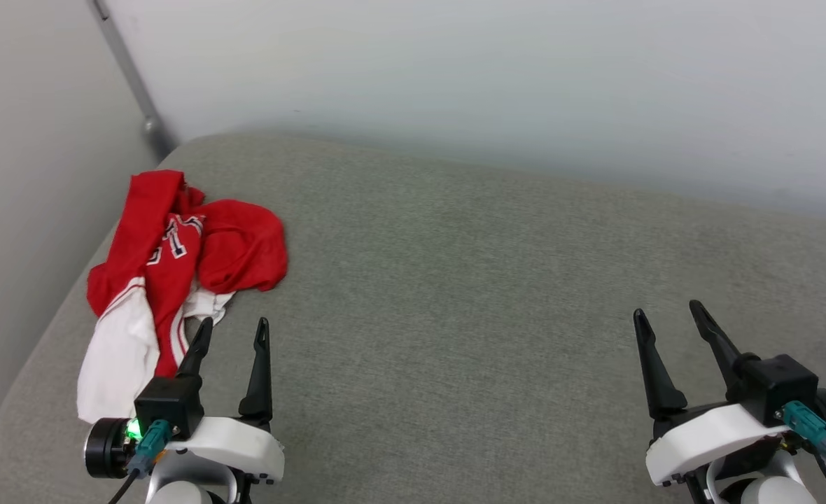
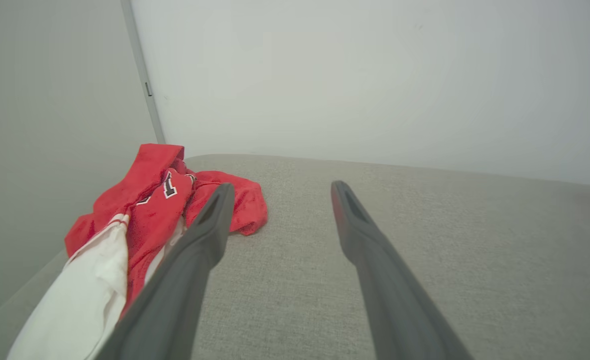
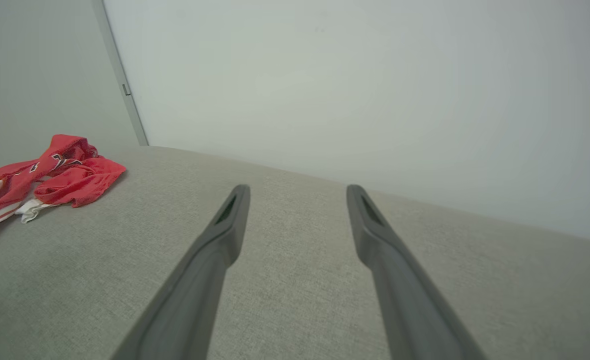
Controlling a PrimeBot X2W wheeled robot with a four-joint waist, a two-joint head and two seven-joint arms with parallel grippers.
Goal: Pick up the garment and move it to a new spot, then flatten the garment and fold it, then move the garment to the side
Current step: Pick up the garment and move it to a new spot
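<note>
garment point(image 1: 241, 245): crumpled red heap, white sleeve nearest, left on grey padded surface point(image 1: 469, 294) | left gripper point(image 1: 234, 324): wide open, empty, just beside | right gripper point(image 1: 667, 308): wide open, empty

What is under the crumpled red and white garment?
The garment lies bunched on the grey fabric surface, by its left rear corner. Only that fabric shows around it; anything beneath its folds is covered.

Left gripper point(image 1: 234, 323) and right gripper point(image 1: 667, 308) hover, jaws spread.
</note>
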